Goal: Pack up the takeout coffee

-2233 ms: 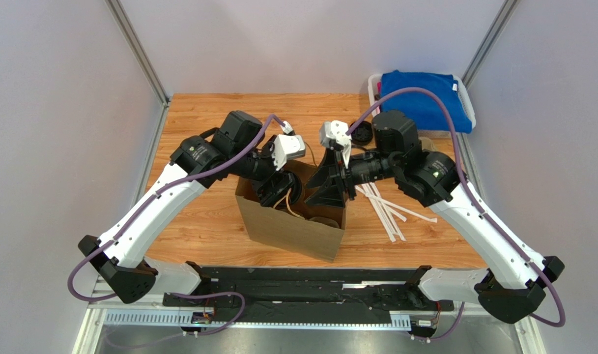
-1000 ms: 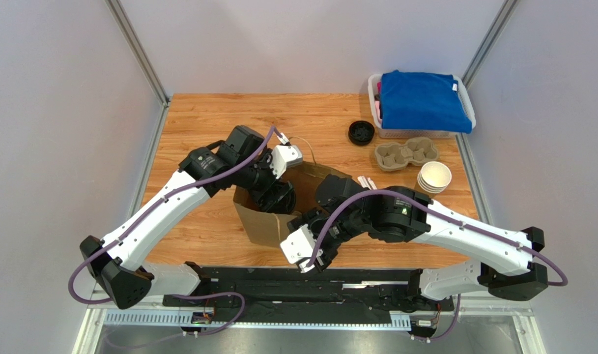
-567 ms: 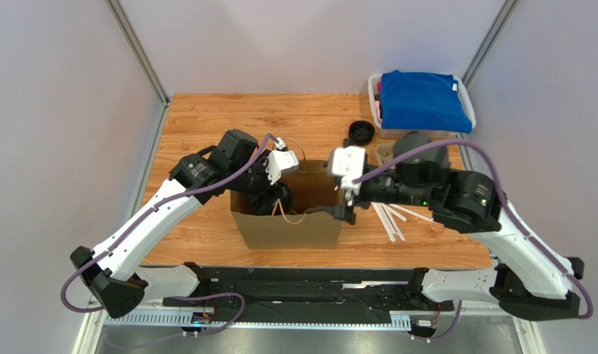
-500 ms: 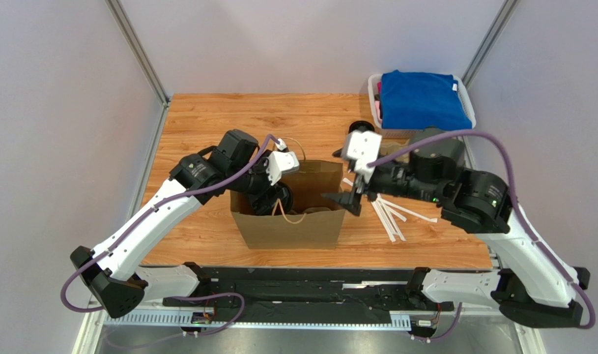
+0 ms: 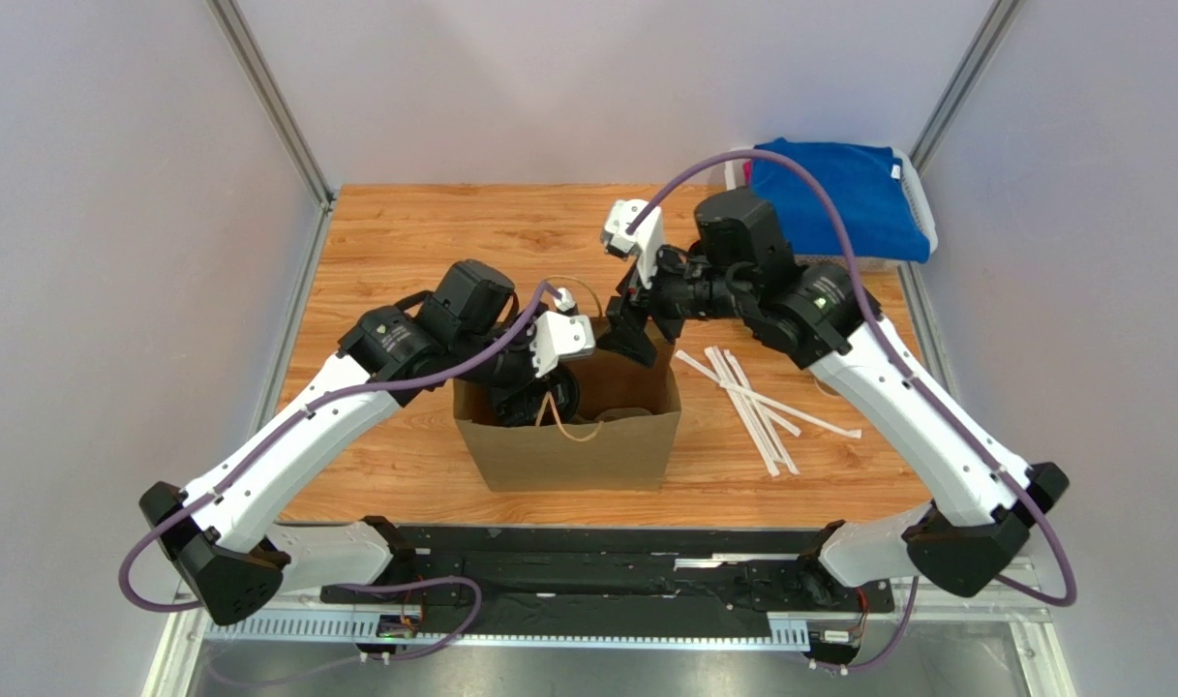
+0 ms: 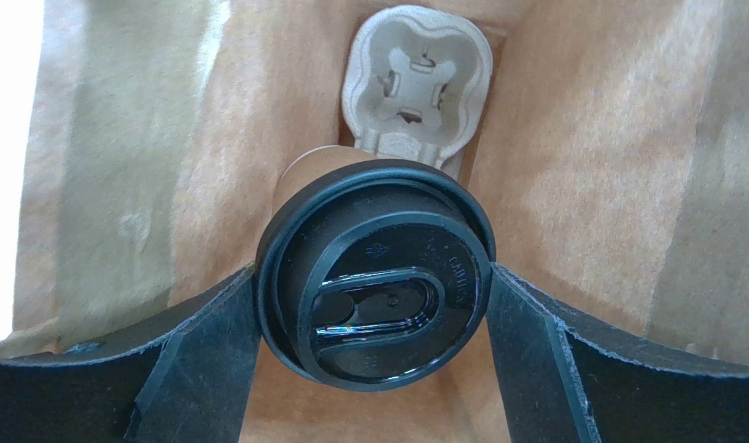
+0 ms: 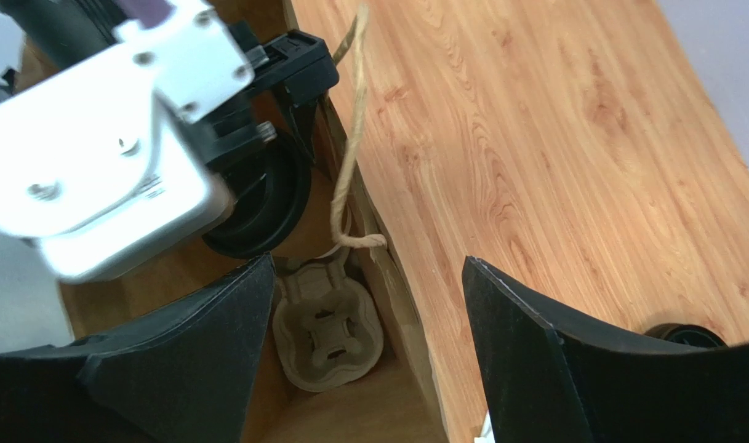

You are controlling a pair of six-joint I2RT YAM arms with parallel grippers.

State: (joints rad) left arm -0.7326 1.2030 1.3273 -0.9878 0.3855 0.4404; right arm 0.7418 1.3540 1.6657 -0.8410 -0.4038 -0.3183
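The takeout coffee (image 6: 387,231), a paper cup with a round black lid, hangs inside the open brown paper bag (image 5: 573,450). My left gripper (image 6: 373,286) is shut on the lid's rim, one finger on each side. A pulp cup carrier (image 6: 415,88) lies on the bag's floor just beyond the cup. In the top view the left gripper (image 5: 529,395) reaches down into the bag's left half. My right gripper (image 7: 369,268) is open and empty above the bag's far wall (image 7: 387,286), which runs between its jaws. It looks down on the carrier (image 7: 327,328) and the lid (image 7: 258,208).
White straws (image 5: 747,400) lie on the table right of the bag. A blue cloth (image 5: 842,189) fills a white bin at the back right. The bag's string handle (image 7: 350,148) hangs over the far wall. A loose black lid (image 7: 683,334) lies on the table.
My right arm has swung from the bag's right side round to its far edge. My left gripper has stayed inside the bag with the coffee.
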